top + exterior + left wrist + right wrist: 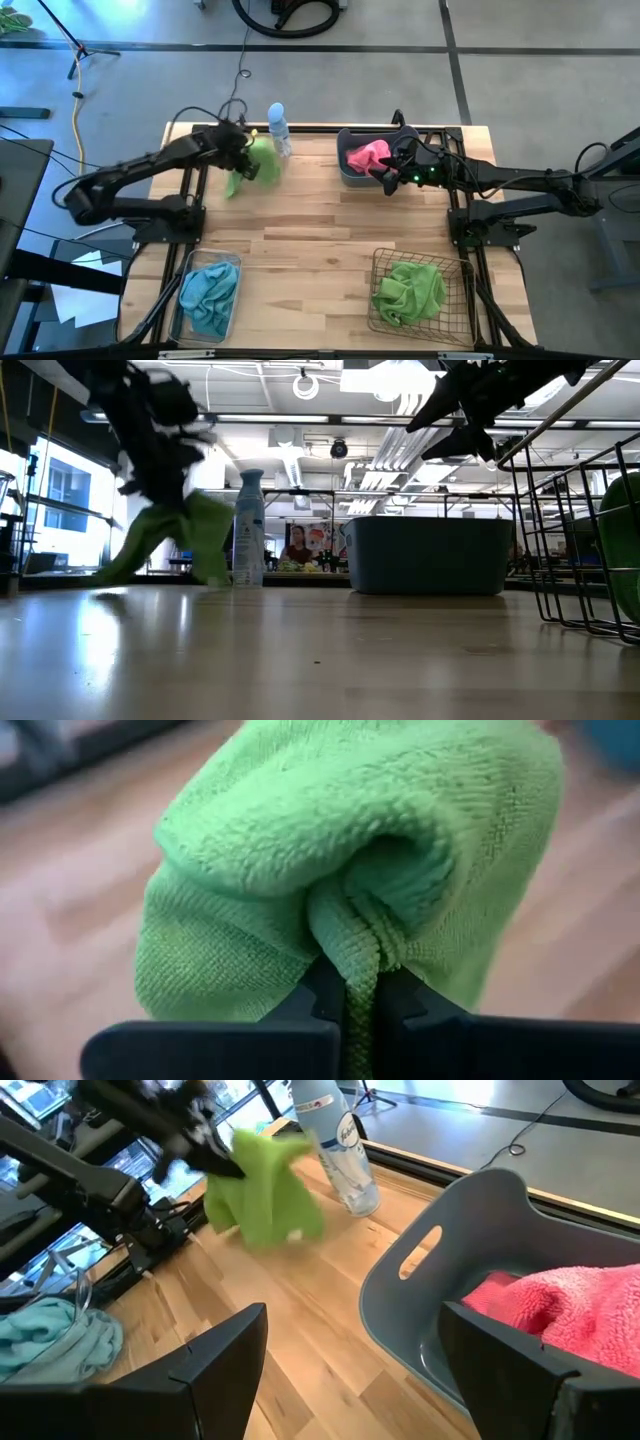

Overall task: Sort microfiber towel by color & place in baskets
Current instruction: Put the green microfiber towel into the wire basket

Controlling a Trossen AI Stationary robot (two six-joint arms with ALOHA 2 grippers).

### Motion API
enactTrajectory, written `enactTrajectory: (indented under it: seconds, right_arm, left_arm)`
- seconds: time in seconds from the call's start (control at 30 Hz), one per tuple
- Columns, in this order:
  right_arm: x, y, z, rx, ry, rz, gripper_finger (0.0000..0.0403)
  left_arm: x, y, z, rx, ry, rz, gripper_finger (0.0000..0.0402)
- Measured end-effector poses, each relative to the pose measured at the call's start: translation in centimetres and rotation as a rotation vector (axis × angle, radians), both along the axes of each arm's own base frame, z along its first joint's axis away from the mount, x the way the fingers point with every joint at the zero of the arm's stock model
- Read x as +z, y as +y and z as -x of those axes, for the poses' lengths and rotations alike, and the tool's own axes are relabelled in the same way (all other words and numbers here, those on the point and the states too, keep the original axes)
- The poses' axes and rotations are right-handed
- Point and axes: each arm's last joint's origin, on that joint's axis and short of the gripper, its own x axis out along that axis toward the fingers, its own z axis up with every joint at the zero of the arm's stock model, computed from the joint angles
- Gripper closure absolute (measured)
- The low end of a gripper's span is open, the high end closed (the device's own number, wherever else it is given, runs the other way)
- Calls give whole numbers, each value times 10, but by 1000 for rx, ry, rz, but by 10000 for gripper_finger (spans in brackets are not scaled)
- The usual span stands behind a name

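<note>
The left gripper (pixel 243 152) was clamped on a lime green towel (pixel 252 167), which hung from its fingers beside the clear bottle (pixel 278 128) at the desk's (pixel 320 225) far left. The right gripper (pixel 389 180), its fingers spread, hovered beside the grey-blue tub (pixel 349 172) holding a pink towel (pixel 366 155).

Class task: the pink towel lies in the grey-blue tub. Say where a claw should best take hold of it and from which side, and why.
Probably grip the raised fold of the pink towel, coming straight down from above. The tub walls it in all round, so only the top is free, and the bunched hump gives closing fingers something to pinch. The open right claw hovers at the tub.
</note>
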Motion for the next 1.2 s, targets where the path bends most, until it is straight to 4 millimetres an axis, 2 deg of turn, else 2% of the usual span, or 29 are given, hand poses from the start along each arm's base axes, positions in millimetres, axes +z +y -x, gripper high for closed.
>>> enactTrajectory:
  seconds: [0.2,0.33,0.47,0.67,0.93,1.07,1.2]
  right_arm:
    - [0,0,0,5,3,7,114]
    - [1,0,-1,31,-6,18,114]
    - [7,2,-3,114,-61,27,114]
    - [25,7,5,225,-192,56,114]
    - [46,18,27,405,-343,40,114]
    - [51,26,32,485,-379,-10,114]
    - [53,36,29,549,-412,-59,114]
  left_arm:
    - [50,-29,-5,-122,-178,-116,401]
    - [68,-49,-16,-194,-250,-161,401]
    - [80,-69,-36,-279,-343,-200,401]
    - [87,-106,-77,-412,-531,-238,401]
    - [66,-150,-135,-498,-699,-236,401]
    - [60,-168,-160,-534,-659,-191,401]
    - [66,-183,-182,-617,-576,-216,401]
